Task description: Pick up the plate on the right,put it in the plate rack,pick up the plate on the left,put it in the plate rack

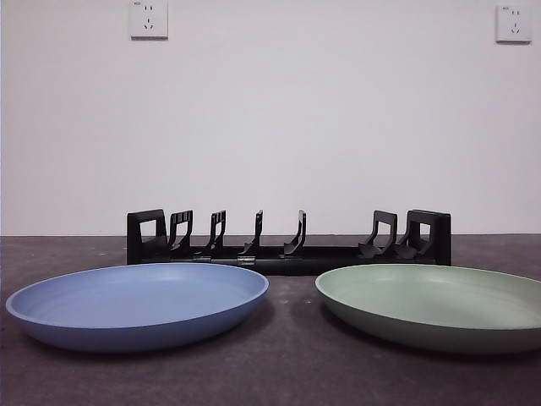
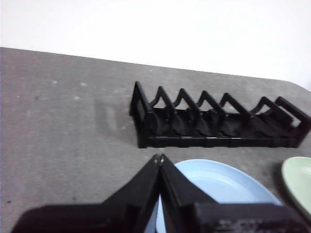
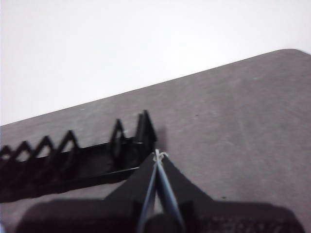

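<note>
A blue plate (image 1: 139, 303) lies flat at the front left of the dark table, and a green plate (image 1: 435, 304) lies flat at the front right. Behind them the black plate rack (image 1: 287, 241) stands with nothing between its prongs. Neither arm shows in the front view. My left gripper (image 2: 159, 158) is shut and hovers above the blue plate (image 2: 218, 187), short of the rack (image 2: 218, 124); the green plate (image 2: 299, 184) peeks in at the edge. Shut too, my right gripper (image 3: 158, 154) hangs near the rack's end (image 3: 87, 155).
The grey table (image 1: 287, 372) runs back to a white wall with two sockets (image 1: 148, 19). Bare tabletop (image 2: 63, 126) lies beside the rack's left end, and more bare surface (image 3: 243, 121) past its right end.
</note>
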